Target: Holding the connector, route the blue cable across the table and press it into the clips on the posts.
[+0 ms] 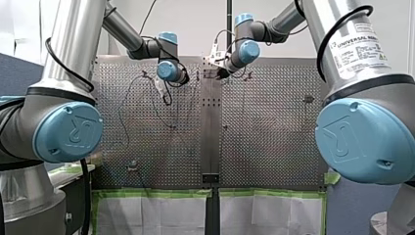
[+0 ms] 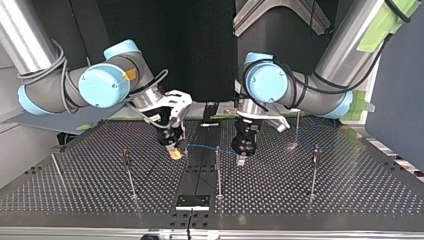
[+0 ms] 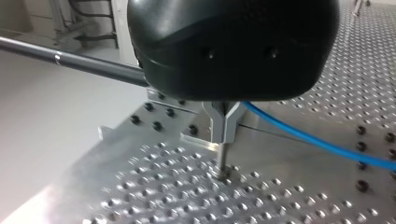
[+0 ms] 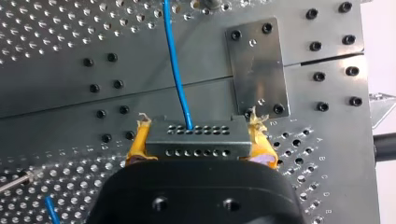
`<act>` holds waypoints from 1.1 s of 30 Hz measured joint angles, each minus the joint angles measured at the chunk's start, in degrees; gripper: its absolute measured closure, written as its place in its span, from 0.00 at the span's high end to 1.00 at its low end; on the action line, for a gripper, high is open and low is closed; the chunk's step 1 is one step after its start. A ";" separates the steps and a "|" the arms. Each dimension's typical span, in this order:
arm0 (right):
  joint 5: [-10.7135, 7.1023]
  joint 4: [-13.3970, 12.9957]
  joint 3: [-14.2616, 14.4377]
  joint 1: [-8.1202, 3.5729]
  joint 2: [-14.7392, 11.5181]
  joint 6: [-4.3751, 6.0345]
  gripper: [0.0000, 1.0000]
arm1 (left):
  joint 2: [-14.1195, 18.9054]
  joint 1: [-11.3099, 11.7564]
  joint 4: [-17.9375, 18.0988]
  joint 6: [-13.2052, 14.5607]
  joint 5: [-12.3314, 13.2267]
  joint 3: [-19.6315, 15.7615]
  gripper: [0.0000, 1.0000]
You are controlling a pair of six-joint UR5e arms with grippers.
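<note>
Front view: my right arm's label [image 1: 360,49] reads "UNIVERSAL". Top view: the thin, limp-looking blue cable [image 2: 205,147] runs low over the desk [image 2: 325,200]; left wrist view: my left claw [image 3: 225,126] is pinched together, perhaps on it. Right wrist view: my right claw [image 4: 198,140] clamps the rigid connector [image 4: 194,148], likely the surest hold.

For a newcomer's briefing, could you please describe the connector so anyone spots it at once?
Find my right gripper by the metal strip in the middle of the table. Between its yellow pads sits the connector, a grey block with two rows of holes; only it has the blue cable plugged in.
</note>
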 joint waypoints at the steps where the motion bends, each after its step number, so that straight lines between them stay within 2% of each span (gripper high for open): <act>1: -0.18 -0.01 -0.27 -0.22 0.15 0.02 0.00 | -0.50 0.05 -0.19 0.24 0.03 0.40 0.00; 7: -0.72 0.02 -1.75 -1.47 0.67 0.35 0.00 | -2.16 0.25 -0.45 0.56 0.07 1.29 0.00; 16: -1.57 -0.01 -3.45 -3.59 1.68 0.60 0.00 | -5.13 1.41 -2.43 0.69 0.32 5.52 0.00; 22: -2.08 -0.04 -3.90 -4.85 2.30 0.68 0.00 | -5.40 2.10 -2.42 0.74 0.52 8.14 0.00; 28: -2.43 -0.02 -3.99 -5.41 2.54 0.66 0.00 | -5.39 2.39 -2.90 0.74 0.68 8.81 0.00; 29: -2.45 0.00 -3.99 -5.47 2.54 0.66 0.00 | -5.40 2.38 -3.00 0.74 0.68 8.81 0.07; 30: -2.46 0.02 -4.00 -5.53 2.54 0.67 0.00 | -5.41 2.36 -3.13 0.74 0.68 8.81 0.07; 31: -2.47 0.03 -4.01 -5.60 2.54 0.68 0.00 | -5.40 2.32 -3.36 0.74 0.68 8.83 0.25; 32: -2.45 0.06 -4.00 -5.64 2.55 0.67 0.00 | -5.40 2.28 -3.55 0.75 0.67 8.83 0.34; 33: -2.43 0.07 -4.01 -5.69 2.55 0.67 0.00 | -5.39 2.23 -3.77 0.77 0.65 8.82 0.34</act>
